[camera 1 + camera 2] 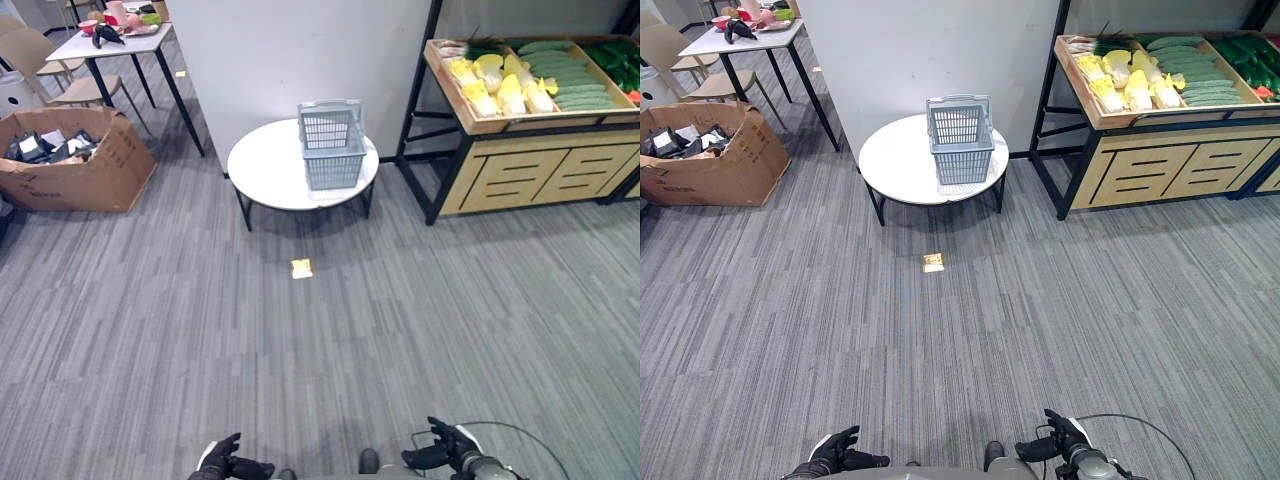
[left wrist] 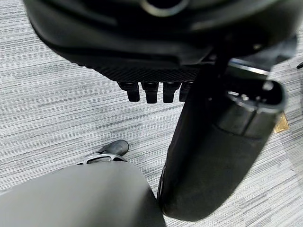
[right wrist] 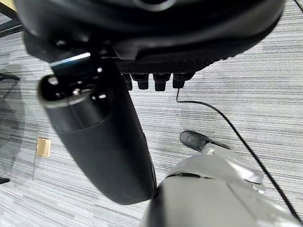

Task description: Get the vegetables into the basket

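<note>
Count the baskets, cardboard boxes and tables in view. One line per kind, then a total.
Basket: 1
Cardboard box: 1
Tables: 2 (round white table, rectangular white table)
Total: 4

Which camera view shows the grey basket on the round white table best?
The left eye view shows the basket best, upright on the round white table, with its mesh walls and raised handle clear. The right eye view shows the same basket almost equally well. Both wrist views look at carpet instead.
</note>
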